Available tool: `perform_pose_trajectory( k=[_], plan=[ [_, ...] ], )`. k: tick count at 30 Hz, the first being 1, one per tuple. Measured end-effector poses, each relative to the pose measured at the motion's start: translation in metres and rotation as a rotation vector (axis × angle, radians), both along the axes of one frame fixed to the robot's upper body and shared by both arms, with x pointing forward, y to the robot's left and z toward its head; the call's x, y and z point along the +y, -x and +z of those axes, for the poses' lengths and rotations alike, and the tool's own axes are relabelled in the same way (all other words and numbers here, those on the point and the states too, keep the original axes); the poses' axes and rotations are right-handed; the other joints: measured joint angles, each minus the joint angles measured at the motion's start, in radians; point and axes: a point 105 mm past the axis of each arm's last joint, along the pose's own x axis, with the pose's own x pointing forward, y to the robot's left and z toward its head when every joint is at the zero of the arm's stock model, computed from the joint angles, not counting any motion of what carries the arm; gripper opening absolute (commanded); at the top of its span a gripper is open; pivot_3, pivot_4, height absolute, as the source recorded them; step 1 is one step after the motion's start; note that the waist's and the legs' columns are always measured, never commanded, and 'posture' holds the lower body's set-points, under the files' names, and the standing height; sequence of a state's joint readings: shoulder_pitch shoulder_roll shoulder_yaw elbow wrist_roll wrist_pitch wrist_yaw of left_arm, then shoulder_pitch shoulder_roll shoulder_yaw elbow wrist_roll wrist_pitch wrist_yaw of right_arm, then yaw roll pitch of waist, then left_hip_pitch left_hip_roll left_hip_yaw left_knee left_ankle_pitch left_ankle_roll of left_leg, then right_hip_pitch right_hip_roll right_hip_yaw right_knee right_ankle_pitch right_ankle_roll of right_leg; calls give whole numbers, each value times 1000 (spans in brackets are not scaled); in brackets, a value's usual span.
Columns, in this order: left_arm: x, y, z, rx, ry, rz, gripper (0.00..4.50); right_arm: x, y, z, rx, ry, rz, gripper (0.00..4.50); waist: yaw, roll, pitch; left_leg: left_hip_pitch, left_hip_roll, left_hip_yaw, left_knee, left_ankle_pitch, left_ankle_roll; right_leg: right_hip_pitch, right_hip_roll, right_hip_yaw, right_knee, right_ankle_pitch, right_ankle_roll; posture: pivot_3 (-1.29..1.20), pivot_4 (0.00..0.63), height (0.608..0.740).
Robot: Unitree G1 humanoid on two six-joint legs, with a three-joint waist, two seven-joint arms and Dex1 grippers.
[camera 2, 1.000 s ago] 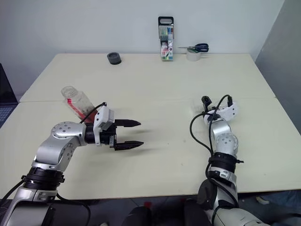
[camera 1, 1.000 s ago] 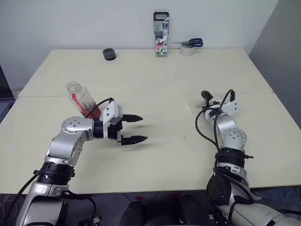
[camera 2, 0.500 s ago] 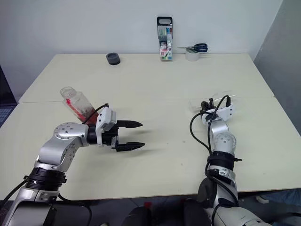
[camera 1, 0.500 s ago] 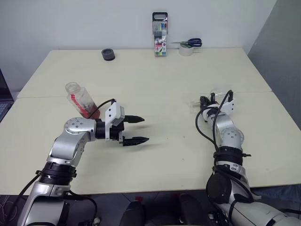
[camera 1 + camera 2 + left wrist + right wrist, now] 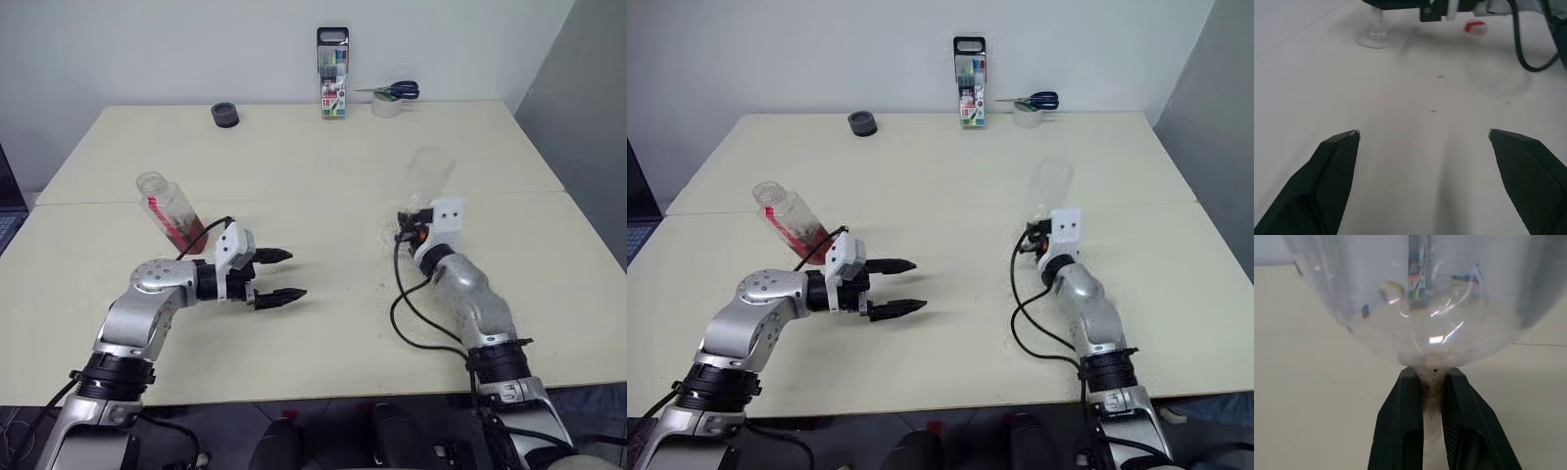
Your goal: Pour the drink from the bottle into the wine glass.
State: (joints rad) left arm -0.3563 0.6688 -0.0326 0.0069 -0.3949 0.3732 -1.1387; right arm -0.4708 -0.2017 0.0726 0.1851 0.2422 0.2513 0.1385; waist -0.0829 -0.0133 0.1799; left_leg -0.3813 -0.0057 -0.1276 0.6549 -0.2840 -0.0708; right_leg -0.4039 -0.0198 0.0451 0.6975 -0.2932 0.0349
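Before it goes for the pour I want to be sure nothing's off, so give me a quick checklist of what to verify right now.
1. Right gripper shut on the wine glass stem: ok.
2. Wine glass upright, bowl empty: ok.
3. Left gripper open, ready to grasp: ok.
4. Bottle held by the left gripper: not ok. It stands upright on the table behind that arm, ungrasped.
5. Bottle uncapped: ok. Its mouth looks open, and a red-and-white cap lies on the table near the glass.
6. Drink in the bottle: ok, pooled at its low end.
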Motion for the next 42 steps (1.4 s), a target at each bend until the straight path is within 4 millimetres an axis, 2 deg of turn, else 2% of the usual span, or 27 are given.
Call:
perform_pose_trajectory(
  k=[6,12,15,20,23,26,31,35,40,42],
  plan=[
    [13,0,1,-35,16,140,4500,1,2,-5,-29,71,15,216,2,-3,-3,1,0,-1,0,0,0,1,0,-1,0,0,0,0,150,740],
    [26,6,-2,-55,27,260,4500,8,3,2,-81,81,64,216,3,-3,-3,1,0,0,-1,0,0,0,0,0,-1,0,0,0,150,740],
    [34,7,6,-74,52,317,4500,32,0,5,-70,54,165,216,-4,-2,-2,1,2,1,-1,0,0,-1,1,1,0,0,0,0,150,740],
    [44,7,13,-89,60,374,4500,93,-5,27,-116,57,368,216,-3,-1,0,1,1,1,-4,0,0,-2,0,0,-1,0,0,0,150,740],
    [45,11,13,-89,58,391,4500,115,-9,24,-110,93,432,216,1,-1,0,0,-1,0,-4,0,-1,-2,-2,0,-2,0,0,0,150,740],
    [44,11,16,-98,59,407,4500,124,-10,9,-82,134,460,216,8,-1,0,-1,-1,0,-4,0,-1,-2,-3,-1,-2,0,-1,0,150,740],
    [40,11,24,-114,59,423,4500,127,-13,8,-97,159,475,216,5,-1,0,1,0,0,-4,0,-1,-2,-1,-1,-1,0,-1,0,150,740],
    [34,7,39,-148,73,435,4500,128,-13,7,-99,156,483,216,4,-1,0,1,0,0,-4,1,-1,-1,-1,-1,0,0,-1,0,150,740],
    [30,7,58,-187,67,447,4500,130,-12,1,-84,162,491,1844,0,-1,0,1,0,0,-5,1,-2,-2,-1,-1,-1,0,-1,0,150,740],
    [31,7,61,-195,60,456,4500,128,-11,-2,-73,162,490,2645,0,-1,0,1,0,0,-5,1,-2,-2,-1,-1,-1,0,-1,0,150,740]
  ],
)
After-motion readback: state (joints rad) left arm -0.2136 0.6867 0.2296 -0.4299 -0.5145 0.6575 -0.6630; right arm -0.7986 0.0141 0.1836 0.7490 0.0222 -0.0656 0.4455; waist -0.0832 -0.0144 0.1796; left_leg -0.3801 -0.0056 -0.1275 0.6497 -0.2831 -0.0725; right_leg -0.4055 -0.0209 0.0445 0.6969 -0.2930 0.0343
